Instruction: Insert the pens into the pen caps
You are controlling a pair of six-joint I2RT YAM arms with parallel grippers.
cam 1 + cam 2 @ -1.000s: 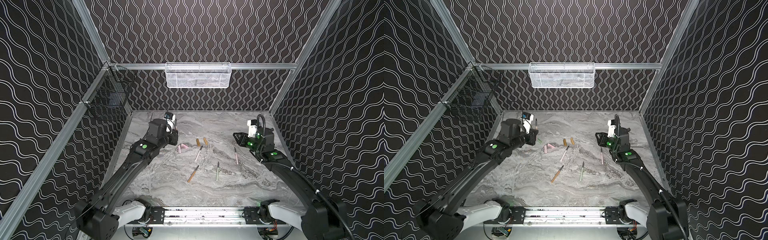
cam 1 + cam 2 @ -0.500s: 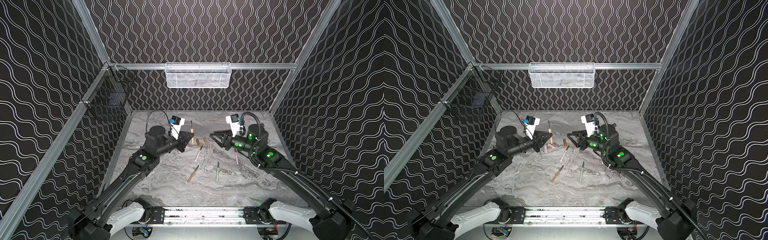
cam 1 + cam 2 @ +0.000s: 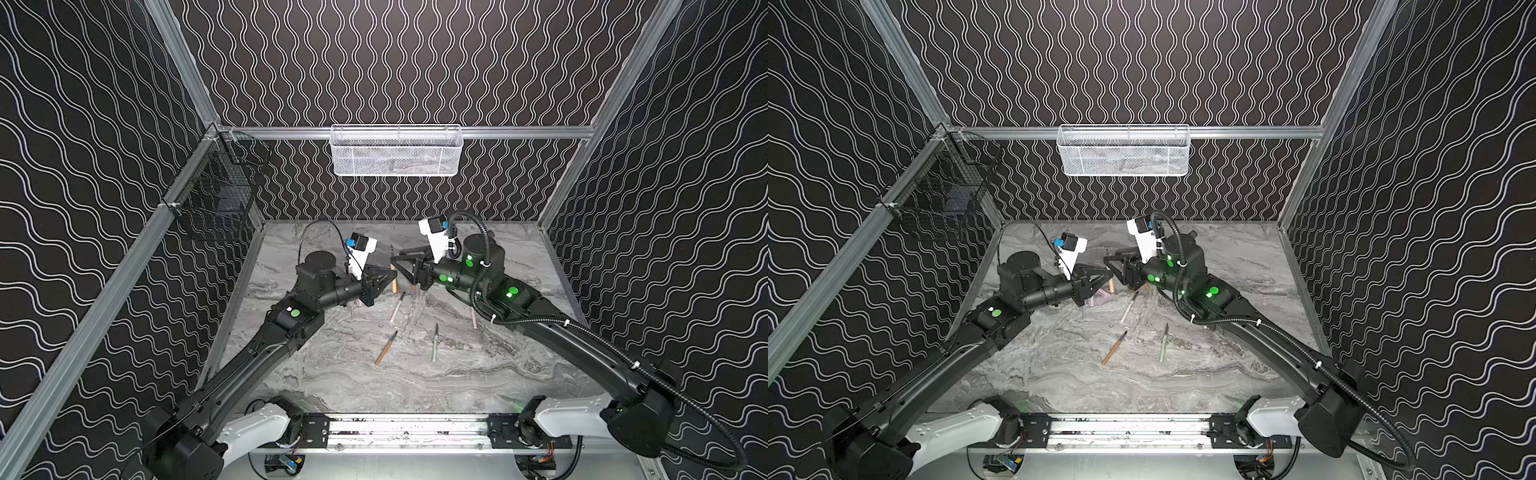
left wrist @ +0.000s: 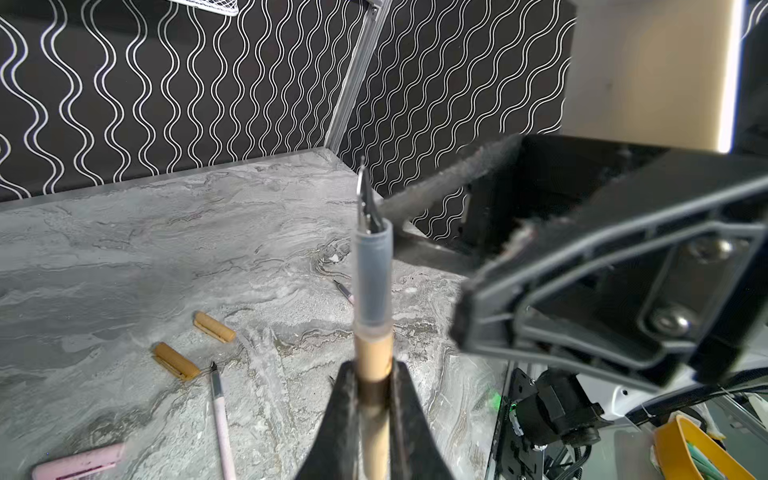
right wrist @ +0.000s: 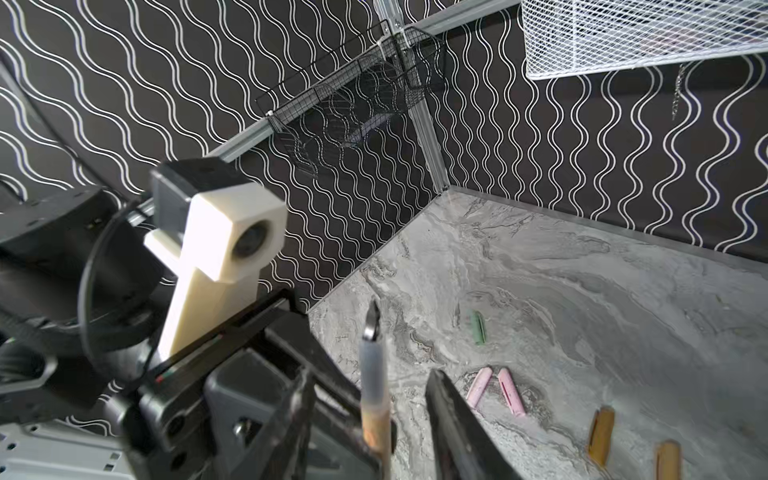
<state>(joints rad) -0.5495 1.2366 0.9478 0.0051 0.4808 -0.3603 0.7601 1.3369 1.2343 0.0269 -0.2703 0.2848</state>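
The left gripper (image 4: 372, 370) is pinched on the barrel of a tan-orange pen (image 4: 372, 282), holding it upright with the dark tip up. The right gripper (image 5: 372, 376) is spread, 1 finger either side of that pen's grey grip section, apparently not touching it. 2 tan-orange pen caps (image 4: 215, 327) lie flat on the marble table (image 4: 124, 249) below the pen, so the empty right arm looks better placed to fetch 1.

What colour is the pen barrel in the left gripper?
Tan-orange pen barrel, best seen in the left wrist view.
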